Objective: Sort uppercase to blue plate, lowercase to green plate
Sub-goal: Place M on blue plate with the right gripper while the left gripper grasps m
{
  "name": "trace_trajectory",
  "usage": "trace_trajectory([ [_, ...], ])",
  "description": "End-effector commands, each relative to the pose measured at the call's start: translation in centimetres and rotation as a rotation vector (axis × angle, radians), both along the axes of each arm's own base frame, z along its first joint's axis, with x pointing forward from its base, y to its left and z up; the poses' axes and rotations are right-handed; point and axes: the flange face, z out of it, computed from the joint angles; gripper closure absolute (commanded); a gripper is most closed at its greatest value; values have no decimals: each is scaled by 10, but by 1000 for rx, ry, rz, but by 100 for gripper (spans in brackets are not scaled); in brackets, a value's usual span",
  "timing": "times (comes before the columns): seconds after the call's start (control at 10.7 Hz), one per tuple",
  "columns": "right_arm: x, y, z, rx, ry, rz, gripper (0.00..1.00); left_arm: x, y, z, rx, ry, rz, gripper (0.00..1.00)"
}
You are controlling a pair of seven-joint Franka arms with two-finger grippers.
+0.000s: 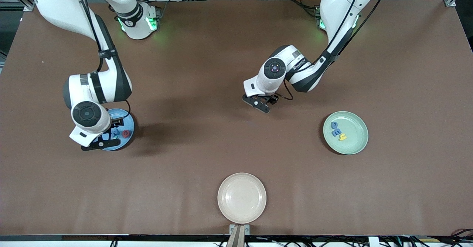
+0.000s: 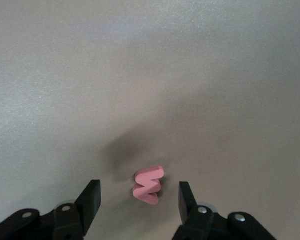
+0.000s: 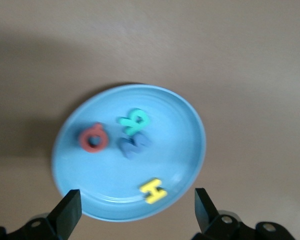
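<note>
Sorting nearly done: blue plate holds Q, R, N, H under right gripper, jaws spread; green plate holds 3 lowercase; left gripper, spread, straddles pink w on table, toward centre from green plate.

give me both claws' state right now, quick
Left claw: open, empty, straddling the small pink foam letter w on the brown table.
Right claw: open, empty, over the round sky-blue plastic plate.

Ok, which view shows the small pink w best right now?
The left wrist view: the pink w lies on the bare table between the left gripper's open fingers. In the front view that gripper hides it; the right wrist view shows only the blue plate.
</note>
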Motion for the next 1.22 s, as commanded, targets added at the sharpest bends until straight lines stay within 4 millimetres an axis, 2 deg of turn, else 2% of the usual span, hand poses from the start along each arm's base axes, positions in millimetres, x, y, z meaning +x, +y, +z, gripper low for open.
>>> trace_trajectory([
  [0.0, -1, 0, 43, 114, -63, -80, 0, 0, -10, -3, 9, -19, 21, 30],
  [0.28, -4, -20, 107, 156, -157, -107, 0, -6, -13, -7, 17, -15, 11, 34],
  [0.38, -9, -17, 126, 173, -167, -103, 0, -5, -10, -9, 25, -14, 15, 36],
  [0.47, -13, -24, 148, 183, -181, -110, 0, -6, -9, -11, 30, -11, 12, 41],
  [0.66, -23, -32, 187, 203, -214, -111, 0, -7, -5, -13, 45, -19, -7, 41],
  [0.84, -33, -22, 220, 299, -145, -168, 0, -6, -3, -14, 55, -32, -11, 42],
  [1.12, -33, -18, 283, 324, -128, -162, 0, -6, -5, -14, 53, -30, -8, 47],
])
